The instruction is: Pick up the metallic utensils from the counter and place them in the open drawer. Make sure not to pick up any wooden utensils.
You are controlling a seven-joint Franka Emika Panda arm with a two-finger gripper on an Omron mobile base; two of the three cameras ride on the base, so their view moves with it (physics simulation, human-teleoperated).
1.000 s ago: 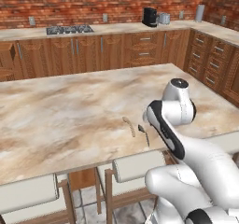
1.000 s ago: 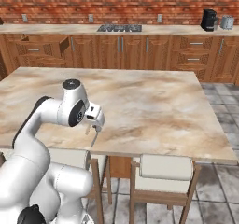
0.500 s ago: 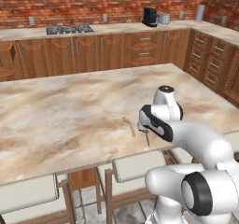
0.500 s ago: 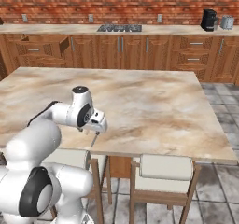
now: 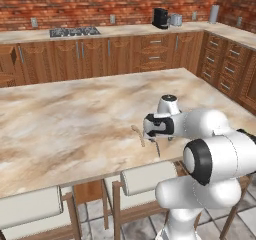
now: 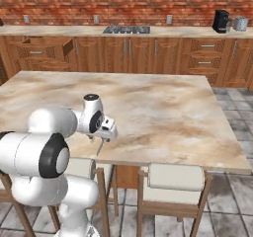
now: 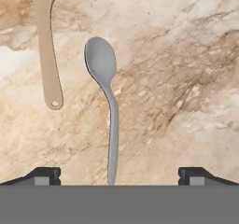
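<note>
The fingers are spreading wide over the grey spoon, maybe not touching; the wooden spoon is lying beside it on the tabletop.

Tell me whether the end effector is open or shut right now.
Open: in the hand view the end effector has its fingertips far apart, straddling the silver spoon handle.

A white robot arm's gripper hangs low over the near edge of the marbled island counter, left of centre; an open drawer juts out at upper left.
</note>
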